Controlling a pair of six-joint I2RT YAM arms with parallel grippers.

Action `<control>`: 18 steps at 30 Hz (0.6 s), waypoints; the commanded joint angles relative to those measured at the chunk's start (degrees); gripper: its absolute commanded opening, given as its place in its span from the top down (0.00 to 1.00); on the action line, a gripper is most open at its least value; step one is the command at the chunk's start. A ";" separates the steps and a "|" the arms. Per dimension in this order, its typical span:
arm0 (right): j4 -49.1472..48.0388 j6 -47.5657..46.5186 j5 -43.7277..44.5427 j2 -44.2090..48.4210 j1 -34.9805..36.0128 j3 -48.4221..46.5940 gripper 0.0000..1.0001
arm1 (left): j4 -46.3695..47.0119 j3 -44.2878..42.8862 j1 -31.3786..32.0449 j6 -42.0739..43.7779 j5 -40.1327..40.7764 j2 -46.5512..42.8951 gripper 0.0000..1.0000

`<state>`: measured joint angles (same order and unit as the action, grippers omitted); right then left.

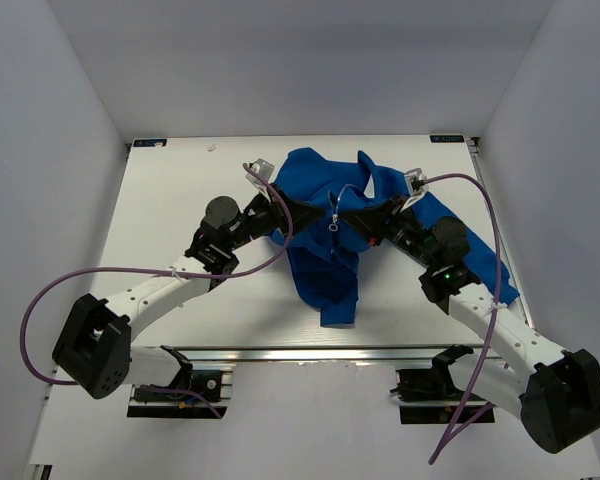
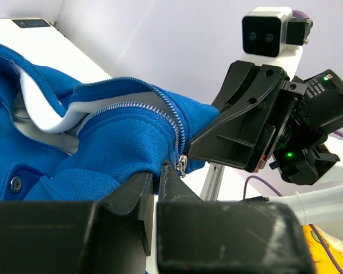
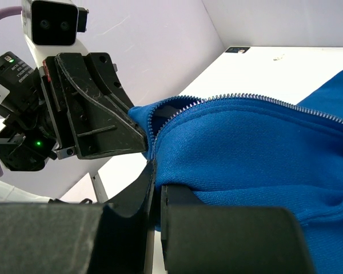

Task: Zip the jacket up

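Your jacket lies crumpled at the middle of the white table, its collar end toward the far edge and a blue flap trailing toward the arm bases. One part of it runs under your right arm on the right side of the table.

Your two arms meet over the front opening, tip to tip. Your left gripper has its fingers pressed together on a fold of blue fleece right beside the zipper slider. Your right gripper is likewise pinched on the fleece edge on the opposite side, just beside the zipper teeth.

From the left wrist camera you see the zip parted above the slider, the two silver-grey rows spreading away from each other and the pale lining showing between them. A metal snap sits on the blue cloth at lower left. The slider's pull tab hangs down, small and bright, between the two grippers in the top view.
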<state>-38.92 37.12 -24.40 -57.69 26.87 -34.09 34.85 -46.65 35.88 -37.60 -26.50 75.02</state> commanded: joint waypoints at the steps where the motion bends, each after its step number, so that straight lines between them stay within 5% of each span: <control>1: -6.08 0.14 0.15 0.74 -0.59 -2.74 1.00 | 3.38 -0.28 -0.19 -1.07 -1.80 -1.37 1.00; 18: -8.01 2.43 -1.88 -1.02 -0.68 -3.62 1.00 | 3.65 -0.28 -0.19 -0.89 -3.20 -0.67 1.00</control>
<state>-40.73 38.92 -25.52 -59.11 26.26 -34.54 36.03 -46.54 35.79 -38.61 -27.99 75.02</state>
